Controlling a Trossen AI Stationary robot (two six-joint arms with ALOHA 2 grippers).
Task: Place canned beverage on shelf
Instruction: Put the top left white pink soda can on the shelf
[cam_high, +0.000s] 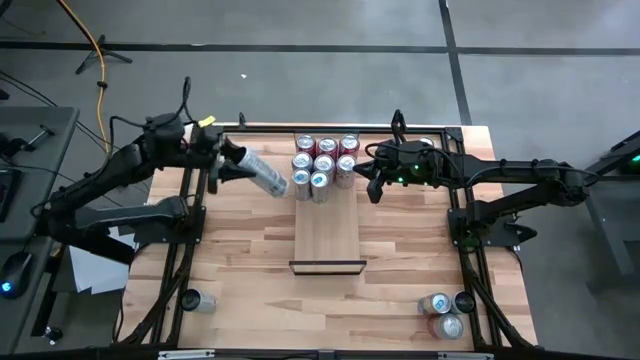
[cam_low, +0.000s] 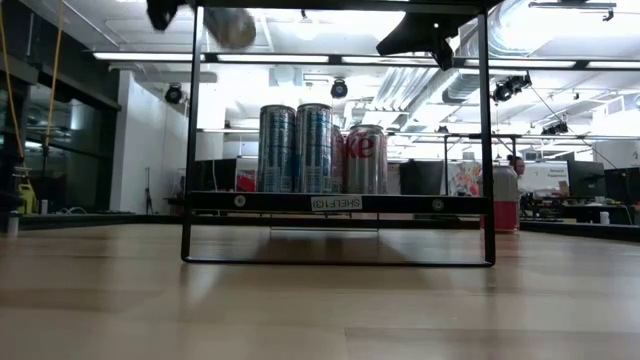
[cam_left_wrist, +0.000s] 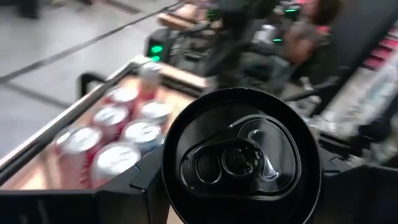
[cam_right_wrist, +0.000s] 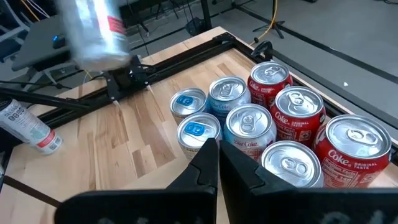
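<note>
shelf (cam_high: 327, 235) | left tool (cam_high: 222, 160) grips can (cam_high: 265, 173) | just beside it

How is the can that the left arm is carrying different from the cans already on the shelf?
The carried can is up in the air, tilted, clamped in the left gripper; the shelf cans stand upright on the shelf. The carried can is alone, the shelf cans are packed close in a cluster at the shelf's far end. The shelf cans include red ones; the carried can looks silvery. All have their pull tabs unopened, as far as shown.
</note>
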